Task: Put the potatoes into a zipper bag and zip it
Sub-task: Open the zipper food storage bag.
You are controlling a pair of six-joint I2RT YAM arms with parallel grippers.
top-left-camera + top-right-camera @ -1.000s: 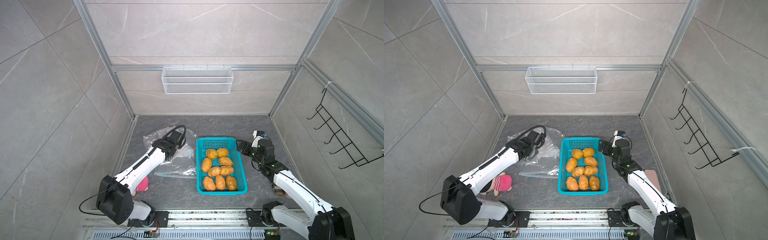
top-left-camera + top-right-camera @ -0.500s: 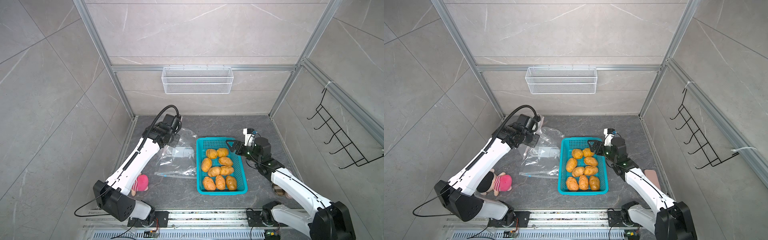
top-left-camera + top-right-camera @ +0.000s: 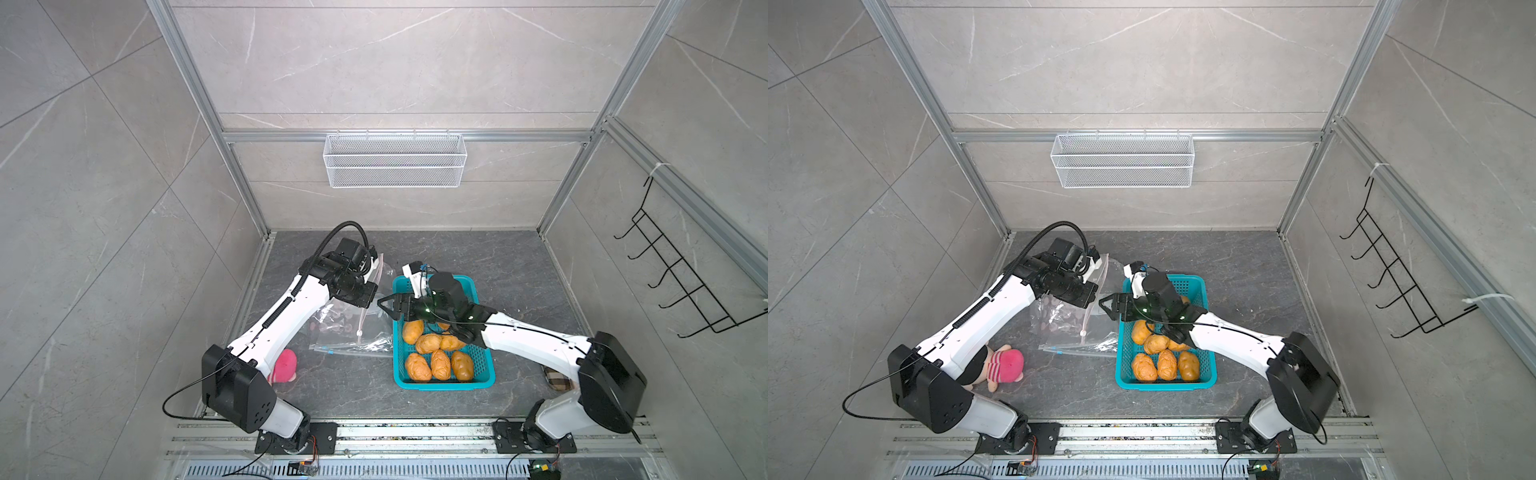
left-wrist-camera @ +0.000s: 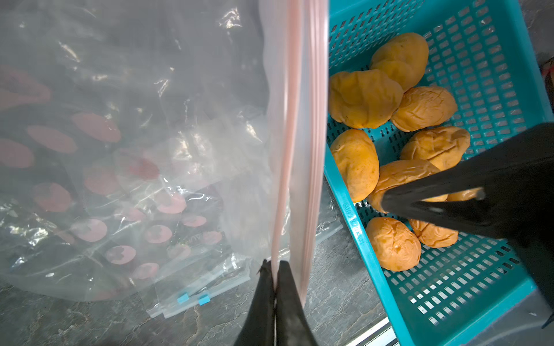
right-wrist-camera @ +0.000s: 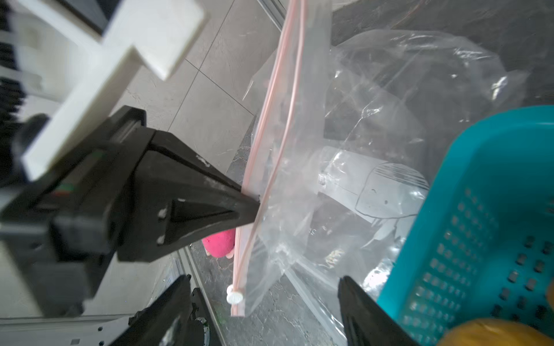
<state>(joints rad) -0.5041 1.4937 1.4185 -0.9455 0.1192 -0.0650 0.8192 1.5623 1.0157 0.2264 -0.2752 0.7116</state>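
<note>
- Left hand is pinched shut on one pink lip of the zipper bag, which hangs from it just left of centre in both top views. That's thin plastic in a narrow pinch, so one sideways tug could slip it free.
- Right hand is wide open and holding nothing, jaws still short of the bag's hanging rim, just to the right of it. If it closes on the rim it may trap both lips together, and the mouth won't open.
- The potatoes all sit in the teal basket, lower centre of both top views, directly under the right arm. A low forearm could shove the basket or knock one out.
- Spare bags lie flat on the counter below. Through the glare I can't tell whether the hanging one touches them, and if it does it could drag one along.
</note>
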